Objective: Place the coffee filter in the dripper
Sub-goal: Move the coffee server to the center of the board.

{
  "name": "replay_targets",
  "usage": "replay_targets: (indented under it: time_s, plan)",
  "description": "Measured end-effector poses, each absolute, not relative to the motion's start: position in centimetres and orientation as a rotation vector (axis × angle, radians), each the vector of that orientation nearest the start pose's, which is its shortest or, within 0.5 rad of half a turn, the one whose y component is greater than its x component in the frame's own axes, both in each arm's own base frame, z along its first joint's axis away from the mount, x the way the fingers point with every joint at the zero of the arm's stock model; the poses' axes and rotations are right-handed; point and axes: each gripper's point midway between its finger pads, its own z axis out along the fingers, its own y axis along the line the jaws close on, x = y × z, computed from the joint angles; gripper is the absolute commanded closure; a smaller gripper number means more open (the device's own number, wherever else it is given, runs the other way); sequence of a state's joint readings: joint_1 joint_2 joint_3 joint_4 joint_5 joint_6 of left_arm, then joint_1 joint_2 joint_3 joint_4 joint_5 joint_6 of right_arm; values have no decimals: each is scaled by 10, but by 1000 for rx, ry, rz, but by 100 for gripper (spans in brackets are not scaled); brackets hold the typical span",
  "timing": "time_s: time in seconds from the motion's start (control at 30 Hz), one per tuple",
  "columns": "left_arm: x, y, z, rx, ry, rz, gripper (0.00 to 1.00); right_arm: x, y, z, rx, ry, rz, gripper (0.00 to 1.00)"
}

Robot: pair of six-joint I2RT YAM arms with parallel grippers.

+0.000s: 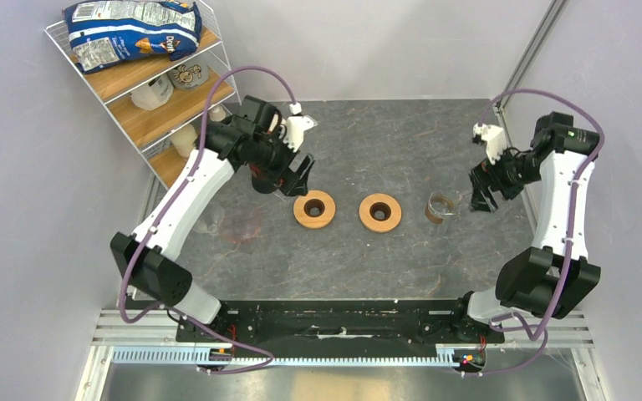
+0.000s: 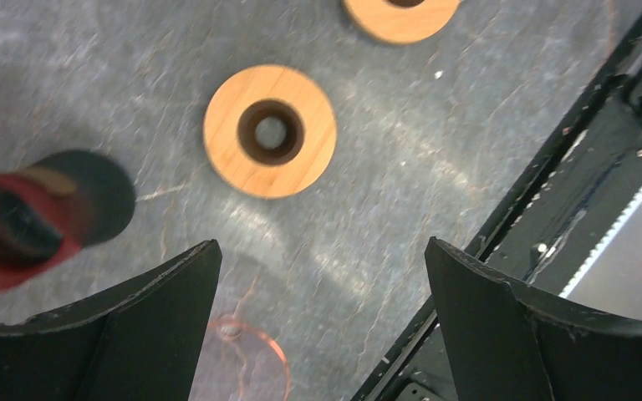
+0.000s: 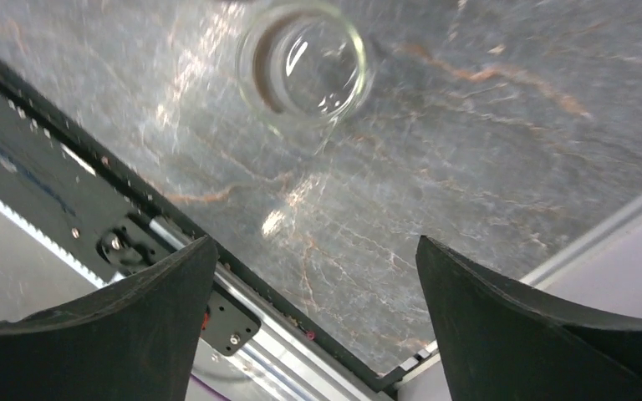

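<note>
The only readable marking is a partial Doritos logo on the blue snack bag (image 1: 131, 32) lying atop the wire shelf (image 1: 122, 78).

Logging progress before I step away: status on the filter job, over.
Both open, empty: left gripper, right gripper. Glass dripper on the table near right gripper, untouched; two wooden rings beside it, apart. No filter in view.

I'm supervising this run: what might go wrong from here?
One wooden ring and a second wooden ring look alike, so the wrong piece may be targeted. The clear glass piece near the open right gripper is hard to see and easily knocked. No paper filter shows in any view.
</note>
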State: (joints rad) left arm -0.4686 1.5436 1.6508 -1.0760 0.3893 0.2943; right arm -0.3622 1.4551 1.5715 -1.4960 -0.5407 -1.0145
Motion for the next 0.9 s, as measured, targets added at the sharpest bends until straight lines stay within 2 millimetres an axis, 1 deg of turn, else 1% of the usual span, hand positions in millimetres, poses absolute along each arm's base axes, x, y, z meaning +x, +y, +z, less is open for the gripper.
replay_targets:
  time_s: [0.07,0.17,0.23,0.3,0.47,0.63,0.73,0.9]
  plan:
    - [294,-228,242,1102,2278,-623,1,243,-34,199,-998,2472,457,3]
    - [299,-257,237,1124,2282,-728,3,233,-27,177,-1096,2439,538,3]
    - [299,-272,231,1137,2297,-789,3,231,-22,166,-1139,2400,588,3]
    - [299,-283,223,1143,2320,-838,5,236,-18,158,-1166,2352,617,3]
    - [301,-305,207,1129,2369,-911,9,256,-15,141,-1178,2262,637,3]
    - [312,-330,192,1109,2395,-968,10,263,-11,126,-1183,2215,639,3]
    - [312,-334,180,1101,2434,-991,10,266,-11,118,-1187,2204,632,3]
    - [315,-339,177,1063,2437,-1017,11,274,-7,108,-1233,2176,630,3]
